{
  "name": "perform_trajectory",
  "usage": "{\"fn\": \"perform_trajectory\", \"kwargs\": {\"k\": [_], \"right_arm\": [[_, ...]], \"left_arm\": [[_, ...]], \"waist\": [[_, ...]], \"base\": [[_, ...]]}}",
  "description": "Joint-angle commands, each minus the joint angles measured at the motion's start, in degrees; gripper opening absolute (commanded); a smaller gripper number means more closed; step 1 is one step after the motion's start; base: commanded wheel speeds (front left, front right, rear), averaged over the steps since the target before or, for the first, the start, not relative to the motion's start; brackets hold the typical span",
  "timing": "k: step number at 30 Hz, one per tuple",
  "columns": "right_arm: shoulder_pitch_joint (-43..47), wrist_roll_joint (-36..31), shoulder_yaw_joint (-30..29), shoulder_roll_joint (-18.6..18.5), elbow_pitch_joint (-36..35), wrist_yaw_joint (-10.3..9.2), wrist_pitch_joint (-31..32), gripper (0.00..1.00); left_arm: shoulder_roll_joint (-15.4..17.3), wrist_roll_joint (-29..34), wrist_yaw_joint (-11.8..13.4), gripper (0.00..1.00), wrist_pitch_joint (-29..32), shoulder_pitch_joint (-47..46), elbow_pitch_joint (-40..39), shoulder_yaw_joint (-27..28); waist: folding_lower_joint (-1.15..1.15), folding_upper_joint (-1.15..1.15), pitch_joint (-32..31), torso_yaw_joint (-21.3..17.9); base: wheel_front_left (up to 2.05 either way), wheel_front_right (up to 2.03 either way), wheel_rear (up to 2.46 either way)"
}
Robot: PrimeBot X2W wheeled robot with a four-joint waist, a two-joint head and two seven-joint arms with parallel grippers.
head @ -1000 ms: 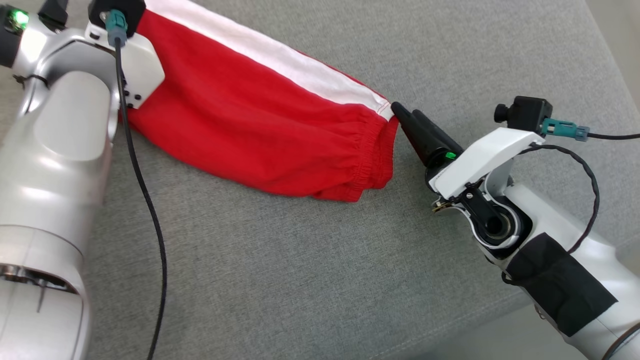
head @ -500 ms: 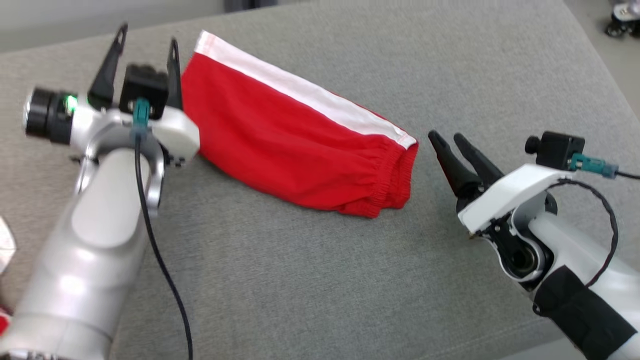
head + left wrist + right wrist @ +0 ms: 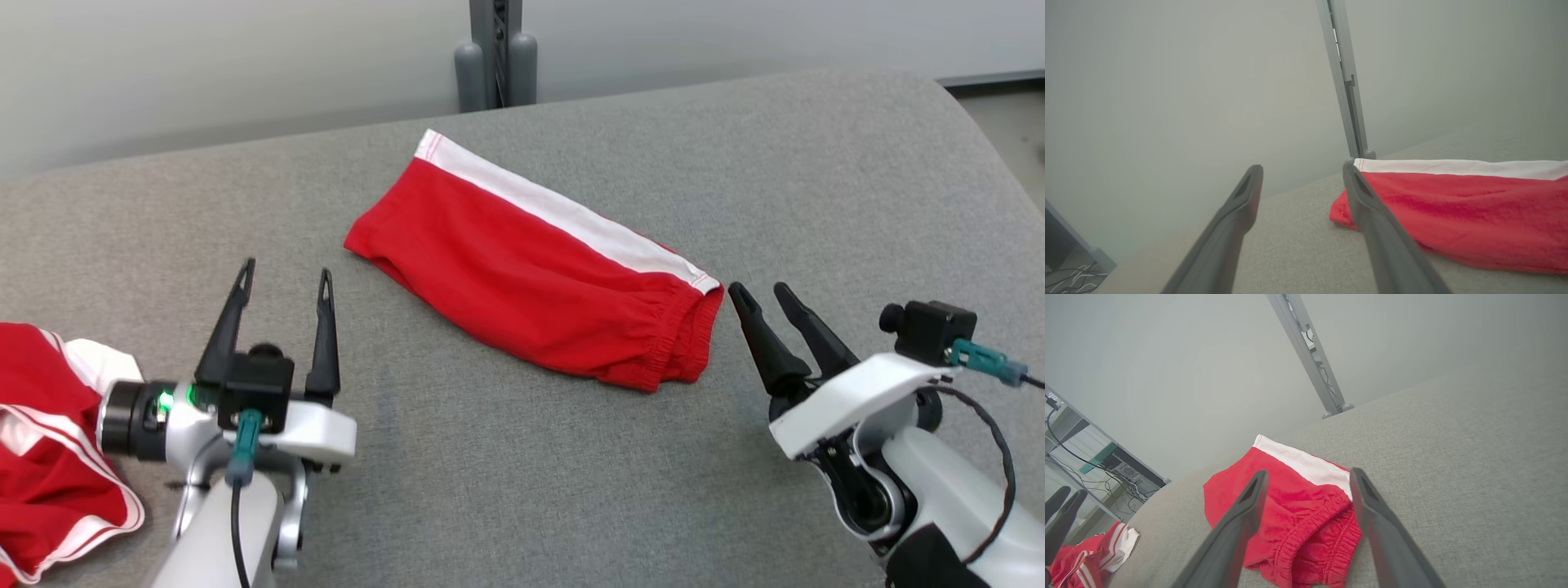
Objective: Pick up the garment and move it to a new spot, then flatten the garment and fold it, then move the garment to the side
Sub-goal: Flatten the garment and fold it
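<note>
Head view: the red shorts (image 3: 531,286) lie folded into a long strip in the middle of the grey cloth-covered desk (image 3: 506,457). The strip runs from far left to near right. It has a white band along its far edge and a gathered elastic waistband at its right end. Bare woven cloth lies open all round it, widest on the near side, and the desk's far right corner is rounded. The left pincer (image 3: 286,269) stands wide and empty, near and left of the shorts, well apart from them. The right pincer (image 3: 757,287) also gapes empty, its tips just beside the waistband without touching. A crumpled second garment (image 3: 41,457), red with white stripes, sits at the desk's left edge. A grey post (image 3: 495,57) rises behind the far edge.

Left wrist view: the left pincer (image 3: 1302,167) is spread wide above the desk (image 3: 1290,245) with nothing between its fingers. The soft, fleecy left end of the shorts (image 3: 1453,216) lies to its right.

Right wrist view: the right pincer (image 3: 1309,473), wide apart, frames the ruffled waistband of the shorts (image 3: 1229,494). Open desk (image 3: 1453,457) stretches on the far side. The second garment (image 3: 1090,547) lies at the left end.
</note>
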Motion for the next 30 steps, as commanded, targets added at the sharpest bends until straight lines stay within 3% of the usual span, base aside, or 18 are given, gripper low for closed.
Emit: {"fn": "perform_trajectory", "kwargs": {"k": [1,6,11,16,26,30], "right_arm": [[2.1,-3.1,-1.8,0.2,-0.6,0.01,-0.3,1.0],[7.7,-9.7,-6.8,2.2,-2.1,0.01,-0.3,1.0],[11.1,-11.4,-8.5,4.1,-1.4,0.01,-0.3,1.0],[12.8,-7.9,-9.3,5.5,0.1,0.01,-0.3,1.0],[9.3,5.3,-9.2,7.2,1.4,0.01,1.7,1.0],[7.9,5.5,-9.4,7.1,4.9,0.01,1.1,1.0]], "left_arm": [[0.0,-0.1,0.6,1.0,-0.2,2.5,-2.2,0.8],[-1.8,0.0,0.4,1.0,-0.2,9.5,-6.4,1.9],[-3.3,0.2,0.2,1.0,-0.2,13.4,-7.3,2.7],[-4.2,1.2,-0.6,1.0,-0.2,15.2,-7.4,3.4],[-4.2,3.9,-1.4,1.0,-0.2,13.9,-6.3,3.3],[-4.5,4.2,-1.6,1.0,-0.2,13.7,-6.0,3.1]], "waist": [[0.0,0.0,-1.4,0.9],[0.0,0.0,-2.9,1.3],[0.0,0.0,-3.5,1.8],[0.0,0.0,-3.5,2.7],[0.0,0.0,-1.4,5.7],[0.0,0.0,-0.7,6.6]], "base": [[0.0,0.0,0.0],[0.0,0.0,0.0],[0.0,0.0,0.0],[0.0,0.0,0.0],[0.0,0.0,0.0],[0.0,0.0,0.0]]}}
